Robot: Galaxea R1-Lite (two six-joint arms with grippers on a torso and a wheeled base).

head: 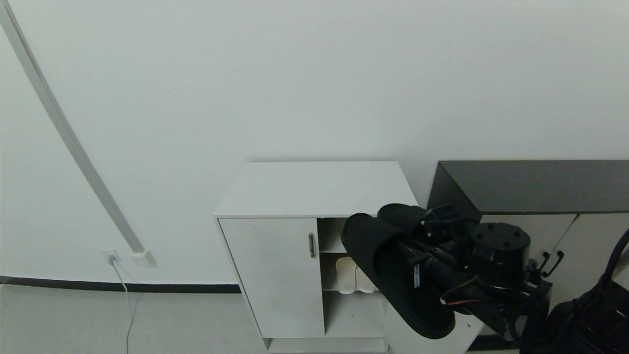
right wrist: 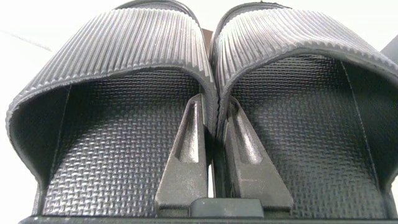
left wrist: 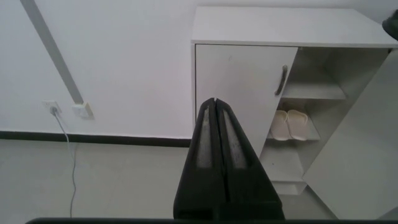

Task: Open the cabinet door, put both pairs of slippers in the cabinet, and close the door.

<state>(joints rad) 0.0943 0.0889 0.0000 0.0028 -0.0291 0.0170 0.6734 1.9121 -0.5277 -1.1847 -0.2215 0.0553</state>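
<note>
A dark-topped cupboard [head: 530, 184] stands just right of the white cabinet [head: 314, 189], and a wall socket [head: 110, 256] with its cable is to the left. The cabinet's left door [head: 272, 275] is closed. Its right half is open, with white slippers [head: 354, 281] on the middle shelf. The black slippers [head: 393, 265], with ribbed straps and pebbled footbeds, hang before the opening. The right end effector [right wrist: 214, 102] pinches their adjoining inner edges. The left end effector [left wrist: 215, 106] has its fingers pressed together, empty.

Soft, even light fills the room and leaves the white wall [head: 314, 73] bright and flat. The cabinet [head: 314, 189] throws a faint grey shadow onto the wall beside it, and its open shelves sit dimmer. The black slippers [head: 388, 255] read as a dark mass from the head view. Close up, light from above picks out their ribbing.
</note>
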